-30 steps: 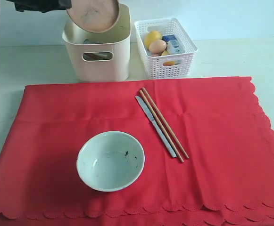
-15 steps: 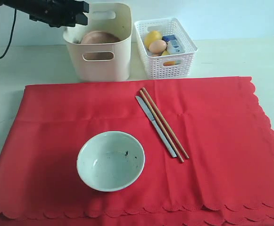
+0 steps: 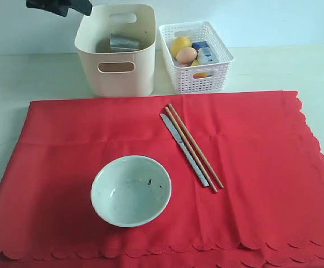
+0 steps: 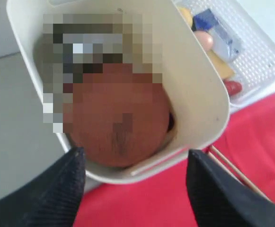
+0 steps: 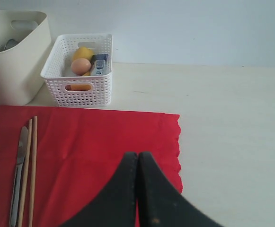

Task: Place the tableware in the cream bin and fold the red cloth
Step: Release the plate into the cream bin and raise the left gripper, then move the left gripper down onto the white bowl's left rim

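Three pieces out on the red cloth (image 3: 251,167)

Pale bowl (image 3: 131,190) sits lower left of centre on it, with the metal knife (image 3: 184,151) and wooden chopsticks (image 3: 194,146) side by side just right of centre. Brown plate (image 4: 118,123) and steel cup (image 3: 124,42) are inside the cream bin (image 3: 117,78), upper left. Left gripper (image 4: 136,156) hangs above that bin, fingers wide apart, holding nothing. Right gripper (image 5: 138,158) is pressed together over the cloth near its scalloped edge.

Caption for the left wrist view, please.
Left tool, open, hangs by the cream bin with the brown plate inside; white lattice basket beside the bin.
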`<state>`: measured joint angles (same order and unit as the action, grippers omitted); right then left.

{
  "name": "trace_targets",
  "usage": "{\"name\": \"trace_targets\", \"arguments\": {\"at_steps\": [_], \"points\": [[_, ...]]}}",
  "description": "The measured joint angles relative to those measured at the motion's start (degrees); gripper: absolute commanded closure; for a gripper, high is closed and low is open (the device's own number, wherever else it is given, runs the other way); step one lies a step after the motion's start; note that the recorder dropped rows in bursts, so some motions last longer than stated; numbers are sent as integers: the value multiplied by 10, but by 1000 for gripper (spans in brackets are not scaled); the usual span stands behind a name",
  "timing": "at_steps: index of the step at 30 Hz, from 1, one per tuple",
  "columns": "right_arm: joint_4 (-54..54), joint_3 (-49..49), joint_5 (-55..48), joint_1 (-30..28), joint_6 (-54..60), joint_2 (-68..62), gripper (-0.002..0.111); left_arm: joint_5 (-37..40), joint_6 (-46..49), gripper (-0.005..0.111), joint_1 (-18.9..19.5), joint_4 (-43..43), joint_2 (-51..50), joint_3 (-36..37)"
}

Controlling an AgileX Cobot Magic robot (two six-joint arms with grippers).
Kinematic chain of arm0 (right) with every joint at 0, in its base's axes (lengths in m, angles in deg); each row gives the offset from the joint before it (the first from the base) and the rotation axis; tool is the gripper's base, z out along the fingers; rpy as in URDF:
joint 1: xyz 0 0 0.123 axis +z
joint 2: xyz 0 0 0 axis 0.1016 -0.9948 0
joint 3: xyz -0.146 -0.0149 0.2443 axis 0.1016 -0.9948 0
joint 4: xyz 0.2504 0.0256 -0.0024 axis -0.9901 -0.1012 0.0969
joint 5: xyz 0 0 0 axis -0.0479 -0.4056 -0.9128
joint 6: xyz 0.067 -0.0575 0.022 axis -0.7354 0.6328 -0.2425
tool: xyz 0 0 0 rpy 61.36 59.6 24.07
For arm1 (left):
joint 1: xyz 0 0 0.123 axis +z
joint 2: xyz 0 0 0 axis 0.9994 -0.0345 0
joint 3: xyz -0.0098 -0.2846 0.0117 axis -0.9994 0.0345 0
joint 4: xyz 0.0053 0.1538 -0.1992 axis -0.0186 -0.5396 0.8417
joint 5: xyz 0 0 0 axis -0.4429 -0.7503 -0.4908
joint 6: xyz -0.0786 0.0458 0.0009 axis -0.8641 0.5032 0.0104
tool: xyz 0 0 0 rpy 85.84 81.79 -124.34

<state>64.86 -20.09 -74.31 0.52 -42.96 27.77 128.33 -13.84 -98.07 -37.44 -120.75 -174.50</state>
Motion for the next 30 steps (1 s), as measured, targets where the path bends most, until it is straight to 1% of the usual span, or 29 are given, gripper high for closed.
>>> {"name": "trace_targets", "arguments": {"at_steps": [5, 10, 15, 20, 25, 30], "points": [[0, 0, 2, 0, 0, 8, 108, 103, -31, 48, 1, -21, 30, 0], [0, 0, 5, 0, 0, 41, 108, 161, -58, 51, 1, -22, 52, 2], [0, 0, 5, 0, 0, 60, 108, 168, -64, 51, 1, -22, 85, 48], [0, 0, 5, 0, 0, 64, 108, 171, -66, 51, 1, -22, 125, 134], [0, 0, 5, 0, 0, 65, 108, 152, -64, 51, 1, -22, 163, 223], [0, 0, 5, 0, 0, 65, 108, 126, -55, 51, -16, -22, 184, 299]]}}
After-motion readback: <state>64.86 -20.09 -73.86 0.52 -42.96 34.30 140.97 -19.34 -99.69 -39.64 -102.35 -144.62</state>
